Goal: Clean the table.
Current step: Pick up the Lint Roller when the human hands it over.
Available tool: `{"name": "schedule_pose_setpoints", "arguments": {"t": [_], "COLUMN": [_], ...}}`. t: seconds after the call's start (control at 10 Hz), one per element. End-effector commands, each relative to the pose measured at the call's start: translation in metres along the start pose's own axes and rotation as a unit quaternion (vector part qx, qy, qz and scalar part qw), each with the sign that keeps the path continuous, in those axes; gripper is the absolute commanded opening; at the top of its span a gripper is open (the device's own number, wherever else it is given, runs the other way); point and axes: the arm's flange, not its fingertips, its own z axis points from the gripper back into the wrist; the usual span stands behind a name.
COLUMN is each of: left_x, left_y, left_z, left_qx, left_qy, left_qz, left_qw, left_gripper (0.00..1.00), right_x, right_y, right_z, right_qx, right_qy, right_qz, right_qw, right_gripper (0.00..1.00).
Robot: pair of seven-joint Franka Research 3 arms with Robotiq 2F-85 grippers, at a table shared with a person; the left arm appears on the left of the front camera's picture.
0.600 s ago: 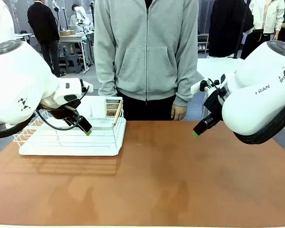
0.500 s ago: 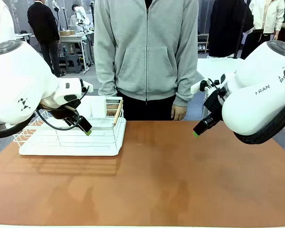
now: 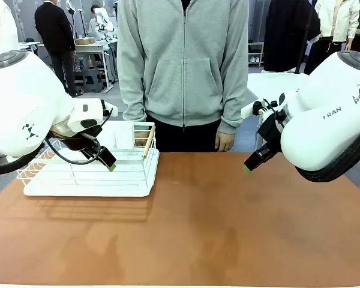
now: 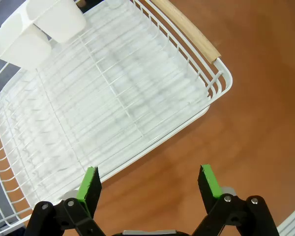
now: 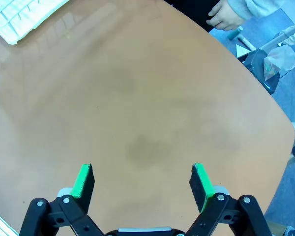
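Nothing much has moved since a moment ago: both arms sit right where they were, and only the person (image 3: pixel 183 66) at the far side has shifted a touch. Left gripper (image 4: pixel 150 184) is wide open, green pads well apart with nothing between them. It hangs over the near edge of the rack (image 3: pixel 90 180), right where white wire meets brown top. That rack sits on the left part of the table (image 3: pixel 198 228), toward its far edge, with two white tubs (image 4: pixel 39 29) at one end and a wooden bar (image 4: pixel 187 29) along one side. Right gripper (image 5: pixel 142 182) is open too and empty, poised over bare tabletop on the right. The table itself, reddish-brown and smooth, spreads across the foreground between the arms and the person, with faint darker smudges on its top. The person's hand (image 3: pixel 225 142) hangs just behind the far edge.
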Motion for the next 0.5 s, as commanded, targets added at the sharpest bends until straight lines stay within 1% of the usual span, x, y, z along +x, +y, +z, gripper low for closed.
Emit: {"name": "schedule_pose_setpoints", "arguments": {"t": [0.0, 0.4], "left_x": [-0.0001, -0.0001], "left_y": [0.0003, 0.0003], "left_z": [0.0, 0.0], "left_qx": [0.0, 0.0], "left_qy": [0.0, 0.0], "left_qz": [0.0, 0.0], "left_qw": [1.0, 1.0], "left_gripper": [1.0, 1.0], "right_x": [0.0001, 0.0001], "right_y": [0.0003, 0.0003], "right_z": [0.0, 0.0], "right_qx": [0.0, 0.0], "right_qy": [0.0, 0.0], "right_qz": [0.0, 0.0], "right_qw": [1.0, 1.0], "right_gripper": [1.0, 1.0]}}
